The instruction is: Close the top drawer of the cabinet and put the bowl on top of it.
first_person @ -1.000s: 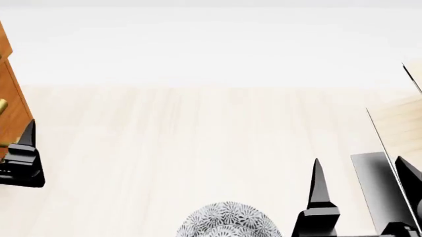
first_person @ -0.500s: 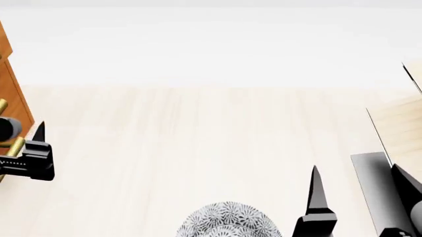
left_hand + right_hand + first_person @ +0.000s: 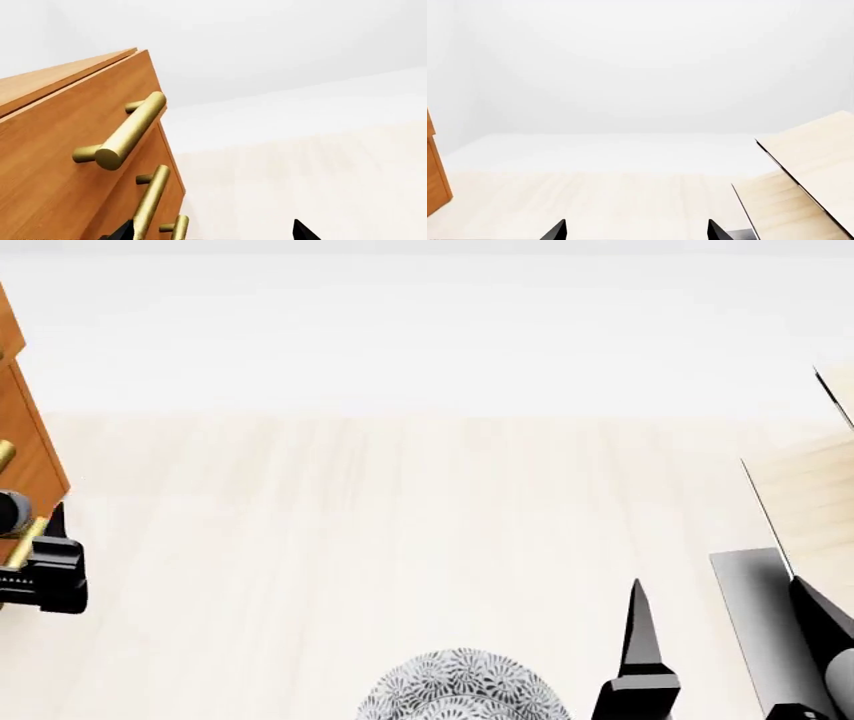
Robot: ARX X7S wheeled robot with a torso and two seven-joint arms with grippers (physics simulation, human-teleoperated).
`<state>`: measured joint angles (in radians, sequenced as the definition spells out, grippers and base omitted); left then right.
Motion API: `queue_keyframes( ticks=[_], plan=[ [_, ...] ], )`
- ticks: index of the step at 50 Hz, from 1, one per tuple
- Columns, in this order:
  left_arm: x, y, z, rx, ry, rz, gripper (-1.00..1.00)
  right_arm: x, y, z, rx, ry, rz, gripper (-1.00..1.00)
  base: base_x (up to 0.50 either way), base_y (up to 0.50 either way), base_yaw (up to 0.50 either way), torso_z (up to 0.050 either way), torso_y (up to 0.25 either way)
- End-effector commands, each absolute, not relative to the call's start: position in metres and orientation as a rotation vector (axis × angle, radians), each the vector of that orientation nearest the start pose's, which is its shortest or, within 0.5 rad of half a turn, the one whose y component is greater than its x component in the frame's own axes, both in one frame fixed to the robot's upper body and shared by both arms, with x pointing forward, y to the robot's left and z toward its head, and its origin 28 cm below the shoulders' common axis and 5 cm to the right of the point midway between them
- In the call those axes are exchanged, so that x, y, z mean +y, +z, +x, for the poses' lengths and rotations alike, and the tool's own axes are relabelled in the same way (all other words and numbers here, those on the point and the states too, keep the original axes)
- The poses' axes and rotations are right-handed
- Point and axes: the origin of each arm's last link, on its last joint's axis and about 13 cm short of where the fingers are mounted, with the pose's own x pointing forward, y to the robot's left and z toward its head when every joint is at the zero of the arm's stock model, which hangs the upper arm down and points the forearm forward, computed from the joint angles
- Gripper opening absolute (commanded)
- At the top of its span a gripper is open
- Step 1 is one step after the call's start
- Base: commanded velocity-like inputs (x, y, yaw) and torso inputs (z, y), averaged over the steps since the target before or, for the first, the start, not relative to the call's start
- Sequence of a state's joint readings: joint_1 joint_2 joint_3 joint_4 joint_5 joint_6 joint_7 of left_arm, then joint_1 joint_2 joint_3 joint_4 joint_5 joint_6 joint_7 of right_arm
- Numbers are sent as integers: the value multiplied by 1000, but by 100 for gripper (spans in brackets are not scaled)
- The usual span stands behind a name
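Top drawer (image 3: 73,135): orange-brown wood front w/ brass bar handle (image 3: 130,131); both tools' fingers spread, nothing held.

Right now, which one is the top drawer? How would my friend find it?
Find the orange-brown wooden cabinet rising against the white wall. Its front carries several brass bar handles, one under another. The top drawer is the highest front, just beneath the cabinet's top board, and it sticks out further than the front below it.

No readable text, labels, brands, numbers or signs anywhere. Cabinet (image 3: 60,145) wood plain, brass handles unmarked. Bowl (image 3: 461,685) carries only grey-blue petal pattern, no lettering. Pale shelf panels (image 3: 810,170) blank.
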<state>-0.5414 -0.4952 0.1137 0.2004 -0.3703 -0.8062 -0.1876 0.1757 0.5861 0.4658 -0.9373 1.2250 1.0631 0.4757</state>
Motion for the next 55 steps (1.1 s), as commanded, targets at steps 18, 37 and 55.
queue_keyframes(
  ticks=[18, 37, 55],
  plan=[
    [319, 152, 300, 99, 216, 212, 100, -163, 198, 159, -36, 95, 35, 100, 0, 0, 0, 0, 0],
    [332, 160, 306, 100, 301, 222, 100, -163, 196, 157, -37, 96, 29, 100, 0, 0, 0, 0, 0],
    [337, 153, 313, 125, 370, 245, 100, -166, 195, 157, -38, 92, 36, 100, 0, 0, 0, 0, 0]
  ],
)
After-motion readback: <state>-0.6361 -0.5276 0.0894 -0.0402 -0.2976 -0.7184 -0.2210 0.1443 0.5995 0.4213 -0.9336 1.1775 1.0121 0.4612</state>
